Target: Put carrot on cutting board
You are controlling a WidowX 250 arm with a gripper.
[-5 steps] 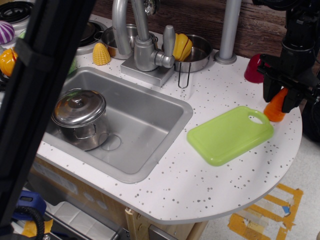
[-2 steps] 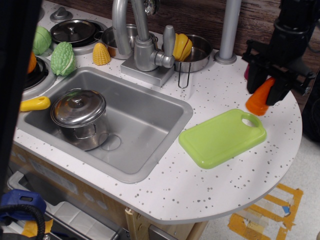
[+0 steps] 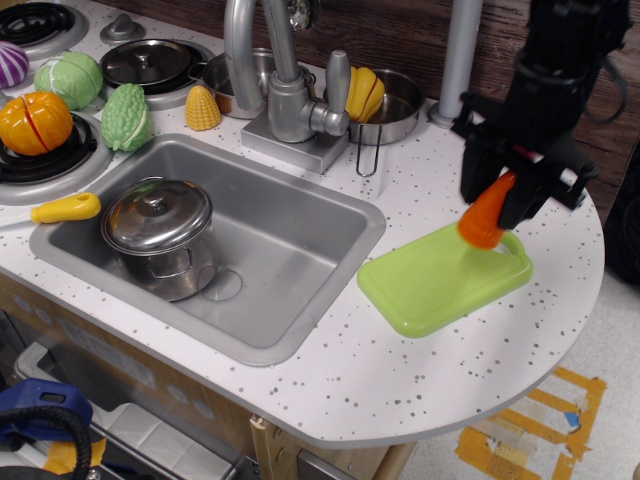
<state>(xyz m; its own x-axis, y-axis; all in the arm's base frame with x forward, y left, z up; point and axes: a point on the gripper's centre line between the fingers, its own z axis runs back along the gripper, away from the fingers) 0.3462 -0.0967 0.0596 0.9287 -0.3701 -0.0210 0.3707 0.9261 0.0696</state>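
The carrot is a small bright-orange cone, wide end down, held tilted in my black gripper. The gripper is shut on the carrot's narrow upper end. The carrot's base hangs at the far right end of the lime-green cutting board, by the handle hole, which it partly hides. I cannot tell if the base touches the board. The board lies flat on the speckled white counter, right of the sink.
A steel sink holds a lidded pot. A faucet and a grey post stand behind. A pan with a yellow toy, corn, green vegetables and an orange pumpkin toy lie left. The counter's rounded edge is right.
My gripper has carried the carrot left and forward, from the counter beyond the board's right end to over the board's handle corner. The board shifted slightly left earlier.
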